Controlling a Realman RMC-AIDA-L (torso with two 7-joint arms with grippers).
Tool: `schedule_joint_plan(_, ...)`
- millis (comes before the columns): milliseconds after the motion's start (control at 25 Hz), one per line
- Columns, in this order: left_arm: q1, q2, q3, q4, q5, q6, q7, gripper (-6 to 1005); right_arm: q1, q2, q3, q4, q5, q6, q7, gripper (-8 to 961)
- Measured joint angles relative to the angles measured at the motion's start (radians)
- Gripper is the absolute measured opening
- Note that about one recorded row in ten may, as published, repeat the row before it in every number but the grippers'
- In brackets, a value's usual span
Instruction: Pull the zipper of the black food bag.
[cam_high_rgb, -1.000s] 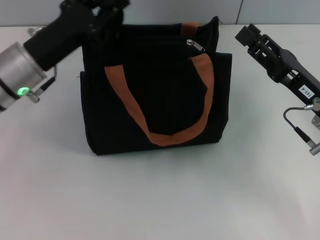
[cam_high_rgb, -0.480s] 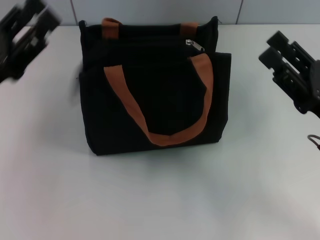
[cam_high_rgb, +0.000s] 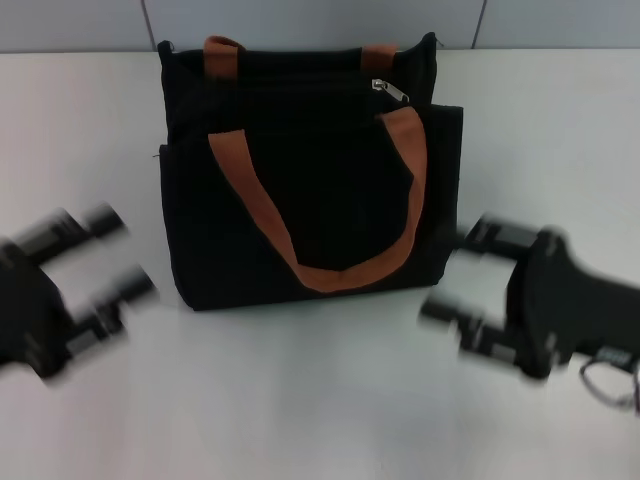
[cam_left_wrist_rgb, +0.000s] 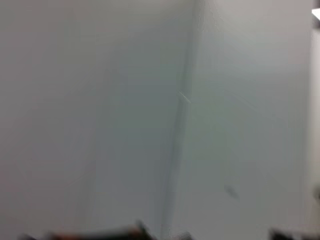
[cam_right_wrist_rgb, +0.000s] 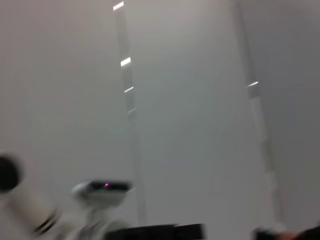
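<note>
The zipper is sitting at the bag's upper edge, toward the right end of the track, and it is lying up and away from both grippers, touched by neither. Its track is running side to side across the top of the bag, so its long axis is crosswise to the robot, and by my judgement the pull would have to travel along that line toward the bag's left end. The silver tab is angled slightly, just above the point where the right end of the front strap meets the bag.

The bag is standing upright on the tabletop, farther out from the robot than both grippers and between them.

The right gripper is hovering low over the tabletop just beside the bag's lower right corner, with its 2 fingers spread apart and holding nothing. From it the zipper is lying farther forward, higher, and a little to the left. The left gripper is hovering near the bag's lower left corner, also spread and empty; from it the zipper is lying well to the right, across the whole width of the bag.

So the right arm is looking like the nearer one to the tab. Both wrist views are showing mostly blurred pale surfaces, with no bag or zipper to be made out.
</note>
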Motion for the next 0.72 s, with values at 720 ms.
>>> schedule_joint_plan(720, -0.116, -0.049, 0.128, 0.025, 0.351, -0.031, 0.096, 682, 0.049, 0.006, -0.126, -0.036, -0.063, 0.105, -0.009, 657)
